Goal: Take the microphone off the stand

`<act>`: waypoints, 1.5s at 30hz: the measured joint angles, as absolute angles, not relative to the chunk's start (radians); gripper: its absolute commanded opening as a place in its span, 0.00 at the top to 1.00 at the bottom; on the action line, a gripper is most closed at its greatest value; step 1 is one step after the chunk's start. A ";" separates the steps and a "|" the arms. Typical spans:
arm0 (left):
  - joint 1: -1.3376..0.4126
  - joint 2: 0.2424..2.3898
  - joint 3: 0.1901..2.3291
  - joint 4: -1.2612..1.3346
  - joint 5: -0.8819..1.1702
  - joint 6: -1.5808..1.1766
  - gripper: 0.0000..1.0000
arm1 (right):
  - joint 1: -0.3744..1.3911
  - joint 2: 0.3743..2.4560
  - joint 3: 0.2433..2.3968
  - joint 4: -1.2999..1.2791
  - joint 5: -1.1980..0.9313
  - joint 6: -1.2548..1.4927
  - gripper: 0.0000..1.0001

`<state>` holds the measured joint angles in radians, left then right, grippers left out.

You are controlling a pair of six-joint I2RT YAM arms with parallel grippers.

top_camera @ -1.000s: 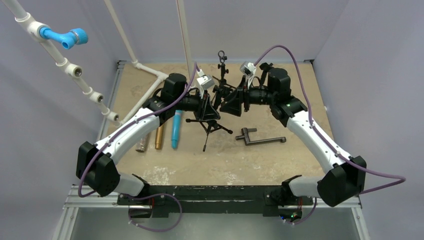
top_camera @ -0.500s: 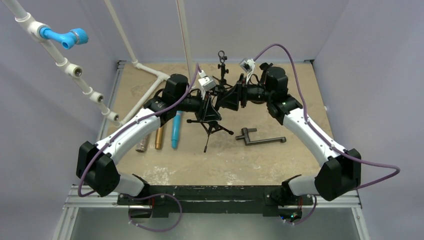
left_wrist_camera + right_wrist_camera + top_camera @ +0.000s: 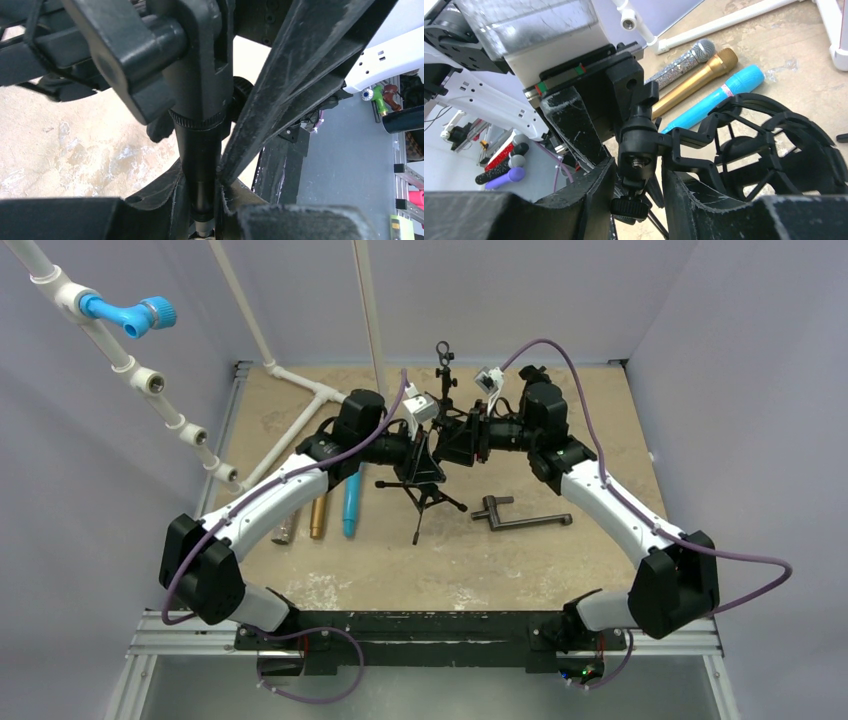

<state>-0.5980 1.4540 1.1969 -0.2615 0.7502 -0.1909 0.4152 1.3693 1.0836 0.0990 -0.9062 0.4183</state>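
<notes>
The black tripod stand (image 3: 428,495) sits mid-table. My left gripper (image 3: 425,455) is shut on its upright pole (image 3: 200,160), with the jaws pressed against both sides (image 3: 204,200). My right gripper (image 3: 458,440) reaches in from the right. Its jaws closely straddle the stand's swivel joint (image 3: 639,150), with a thin gap on the left side (image 3: 638,165). A black shock-mount cage (image 3: 774,125) hangs off that joint. A dark rounded body (image 3: 736,147) shows inside the cage, and I cannot tell its shape.
Silver (image 3: 284,528), gold (image 3: 319,515) and blue (image 3: 352,498) microphones lie left of the stand. A dark metal faucet (image 3: 515,517) lies to its right. White pipes (image 3: 300,380) run along the back left. A small black post (image 3: 443,365) stands behind the grippers.
My right gripper has partly closed around the stand's head. My left arm and the stand have shifted slightly right.
</notes>
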 measured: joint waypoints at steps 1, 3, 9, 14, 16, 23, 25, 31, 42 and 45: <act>-0.598 1.455 1.200 -0.263 0.749 -0.191 1.00 | 0.418 1.370 1.080 0.099 -0.906 0.418 0.63; -0.598 1.455 1.204 -0.270 0.747 -0.191 1.00 | 0.421 1.370 1.074 0.099 -0.905 0.419 0.67; -0.598 1.459 1.208 -0.273 0.728 -0.188 1.00 | 0.423 1.370 1.073 0.104 -0.897 0.420 0.91; -0.598 1.459 1.208 -0.273 0.721 -0.178 0.84 | 0.423 1.369 1.073 0.099 -0.879 0.416 1.00; -0.598 1.459 1.208 -0.272 0.721 -0.171 0.72 | 0.419 1.365 1.073 0.094 -0.873 0.413 1.00; -0.598 1.453 1.208 -0.248 0.761 -0.146 0.21 | 0.347 1.323 1.073 0.038 -0.822 0.381 1.00; -0.598 1.447 1.208 -0.249 0.768 -0.142 0.12 | 0.318 1.298 1.073 0.007 -0.800 0.361 1.00; -0.598 1.388 1.203 -0.254 0.777 -0.119 0.08 | 0.244 1.159 1.073 -0.163 -0.678 0.171 1.00; -0.598 1.296 1.186 -0.240 0.778 -0.110 0.10 | 0.158 1.032 0.975 -0.349 -0.380 -0.136 1.00; -0.598 1.291 1.175 -0.239 0.776 -0.110 0.11 | 0.112 1.029 0.929 -0.348 -0.319 -0.163 1.00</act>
<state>-0.5980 1.2911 1.1751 -0.2390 0.7765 -0.1097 0.1120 1.0290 0.9291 -0.3485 -0.3187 -0.1635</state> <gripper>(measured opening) 0.899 0.230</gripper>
